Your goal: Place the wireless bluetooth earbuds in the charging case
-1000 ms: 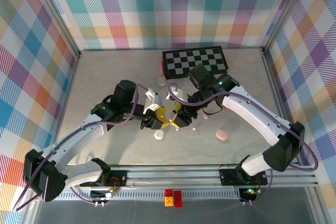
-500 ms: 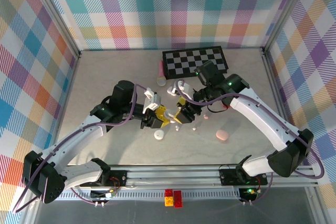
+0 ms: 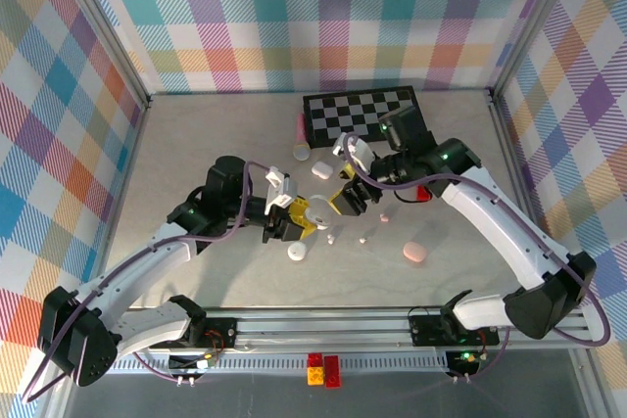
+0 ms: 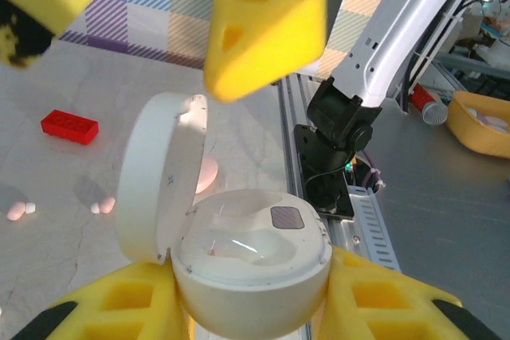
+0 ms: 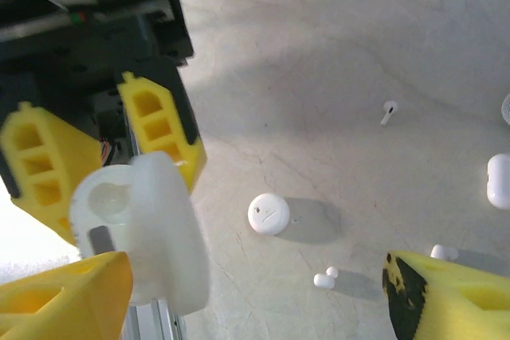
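Note:
My left gripper (image 3: 302,217) (image 4: 251,304) is shut on a white charging case (image 3: 317,210) (image 4: 251,252) (image 5: 143,228), whose lid stands open to the left with both wells bare. My right gripper (image 3: 343,201) (image 5: 255,308) hangs open just right of the case, nothing between its yellow fingers (image 4: 263,21). White earbuds lie loose on the table (image 3: 331,239) (image 3: 362,239) (image 5: 324,279) (image 5: 388,111). A pale pink earbud (image 3: 384,217) lies further right.
A closed white case (image 3: 297,252) (image 5: 268,214) lies just in front of the grippers, another white case (image 3: 320,170) behind them, and a pink case (image 3: 415,254) to the right. A checkerboard (image 3: 364,115), a pink cylinder (image 3: 300,152) and a red brick (image 4: 70,126) sit nearby.
The right gripper has drawn back up and to the right, away from the case. The case's lid now stands open in the left gripper, which has barely moved.

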You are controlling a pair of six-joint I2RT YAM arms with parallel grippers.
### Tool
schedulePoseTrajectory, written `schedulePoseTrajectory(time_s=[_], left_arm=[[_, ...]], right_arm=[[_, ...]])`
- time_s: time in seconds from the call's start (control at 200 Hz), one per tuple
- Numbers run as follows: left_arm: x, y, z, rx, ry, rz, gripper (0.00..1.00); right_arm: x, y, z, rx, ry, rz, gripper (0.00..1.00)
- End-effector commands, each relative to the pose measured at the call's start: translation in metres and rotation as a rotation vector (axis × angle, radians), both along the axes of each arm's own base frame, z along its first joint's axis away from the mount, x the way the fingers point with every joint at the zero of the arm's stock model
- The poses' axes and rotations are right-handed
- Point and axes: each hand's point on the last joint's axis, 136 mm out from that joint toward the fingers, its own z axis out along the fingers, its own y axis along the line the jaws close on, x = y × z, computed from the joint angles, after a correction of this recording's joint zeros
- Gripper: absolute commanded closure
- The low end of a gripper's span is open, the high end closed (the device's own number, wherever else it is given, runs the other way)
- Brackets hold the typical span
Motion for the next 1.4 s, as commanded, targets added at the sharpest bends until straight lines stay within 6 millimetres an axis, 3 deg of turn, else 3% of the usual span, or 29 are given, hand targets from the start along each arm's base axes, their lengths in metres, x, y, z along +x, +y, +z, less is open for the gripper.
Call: schedulePoseTrajectory(time_s=[0.0,0.185,0.325,0.465,0.675,0.795,0.93,1.135,1.31,1.395], left_arm=[[0.004,-0.001,0.016,-0.082,-0.051,0.027,0.69],[0.010,0.001,0.023,-0.138,-0.092,0.082,0.68],[0.015,0.003,0.030,-0.180,-0.118,0.110,0.68],[0.022,0.003,0.037,-0.211,-0.125,0.108,0.68],[0.040,0.006,0.050,-0.290,-0.136,0.132,0.68],[0.053,0.011,0.056,-0.339,-0.139,0.154,0.68],[0.062,0.015,0.063,-0.359,-0.155,0.165,0.68],[0.076,0.026,0.072,-0.397,-0.158,0.189,0.68],[0.083,0.036,0.078,-0.434,-0.159,0.211,0.68],[0.087,0.042,0.078,-0.435,-0.162,0.233,0.68]], right_arm=[[-0.015,0.003,0.028,0.105,-0.034,0.052,0.17],[-0.016,-0.006,0.060,0.281,-0.059,-0.009,0.17],[0.028,-0.038,0.058,0.350,-0.048,-0.325,0.17],[0.070,-0.084,0.016,0.308,0.014,-0.697,0.18],[0.074,-0.111,-0.055,0.208,0.197,-0.942,0.19],[0.066,-0.108,-0.102,0.164,0.379,-0.996,0.20],[0.054,-0.084,-0.138,0.176,0.523,-0.974,0.22],[0.056,-0.053,-0.178,0.083,0.579,-0.930,0.24],[0.068,-0.046,-0.207,-0.088,0.519,-0.920,0.34],[0.077,-0.037,-0.211,-0.097,0.516,-0.896,0.35]])
